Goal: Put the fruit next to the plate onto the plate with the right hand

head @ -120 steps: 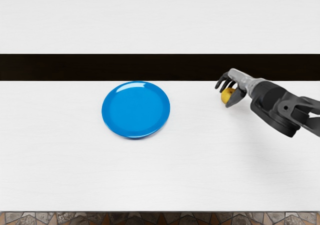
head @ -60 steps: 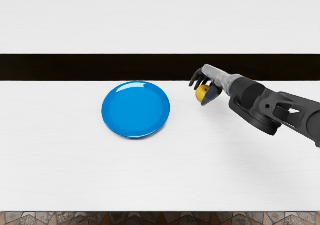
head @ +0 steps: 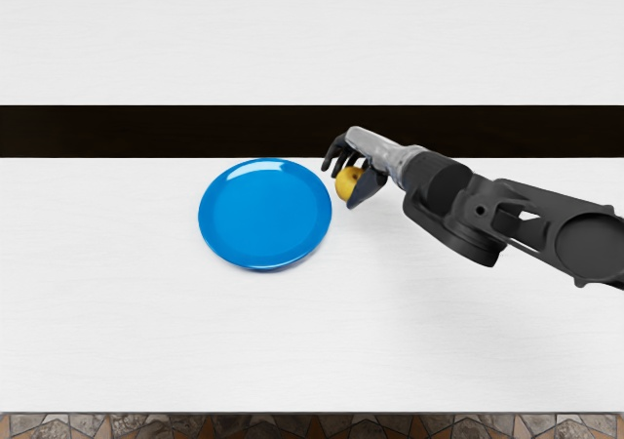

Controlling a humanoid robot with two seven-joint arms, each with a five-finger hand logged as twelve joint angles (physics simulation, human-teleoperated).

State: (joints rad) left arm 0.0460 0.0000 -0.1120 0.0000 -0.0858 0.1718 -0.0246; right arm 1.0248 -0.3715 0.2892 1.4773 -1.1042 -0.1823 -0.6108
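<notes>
A blue plate (head: 264, 213) lies flat on the white table, left of centre. My right hand (head: 349, 170) reaches in from the right edge, its dark fingers curled around a small yellow fruit (head: 349, 179). The fruit is held just off the plate's right rim, near the table's far edge. Only part of the fruit shows between the fingers. The left arm does not appear.
The white table (head: 292, 341) spreads wide in front of the plate. A dark gap (head: 146, 132) runs along its far edge, with another white surface (head: 292, 49) behind. My right forearm (head: 507, 224) lies over the table's right side.
My right hand has carried the yellow fruit leftward along the far edge, from the right side of the table to just beside the plate's right rim.
</notes>
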